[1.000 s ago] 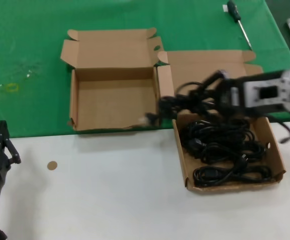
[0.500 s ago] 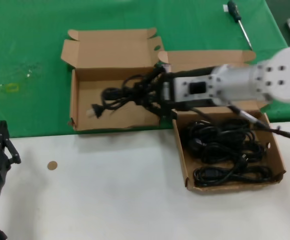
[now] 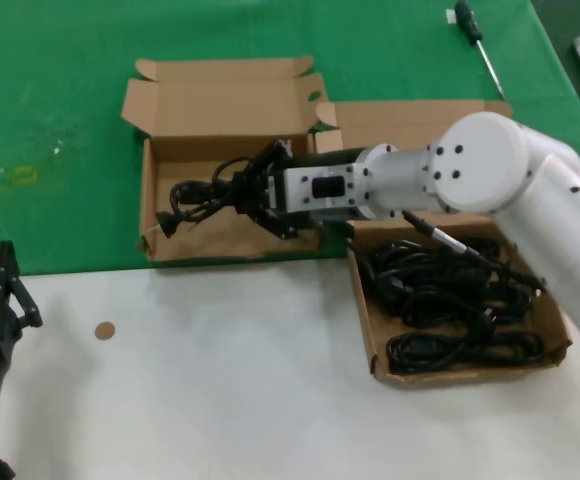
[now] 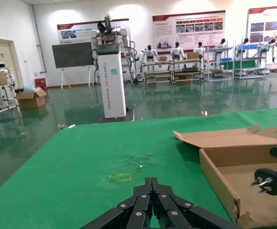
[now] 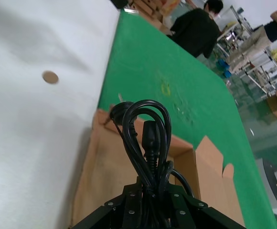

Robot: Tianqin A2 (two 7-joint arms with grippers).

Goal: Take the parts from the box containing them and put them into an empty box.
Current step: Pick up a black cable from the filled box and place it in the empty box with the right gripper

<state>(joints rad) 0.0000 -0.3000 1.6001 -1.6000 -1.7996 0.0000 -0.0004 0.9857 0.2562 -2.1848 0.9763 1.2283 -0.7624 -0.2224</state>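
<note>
R claw (image 3: 262, 190) is clamped on a coiled black power cord (image 3: 210, 195), holding it over the inside of the smaller, squarer cardboard box (image 3: 160, 235). Arm reaches across from the robot's right, so the bundle hangs out ahead of the claw w/ the plug (image 3: 167, 226) dangling toward the box's left wall. In the right wrist view the loops (image 5: 145, 129) are pinched at their gathered end, which keeps the coil from unravelling in transit. Whether the cord touches the box floor: can't tell.

Remaining cords (image 3: 450, 300) lie piled in the wider shallow box (image 3: 560, 320), just beside the squarer one, both lids folded back so access is from above. Cord-filled box straddles the edge of the green mat (image 3: 60, 80) on the white worktop (image 3: 220, 400).

L claw (image 4: 150, 200) is parked at the near left, fingers together, holding nothing. Black-handled screwdriver (image 3: 473, 35) lies well apart, at the far right of the mat.

Judgement: transfer step, near release; several cords left.
</note>
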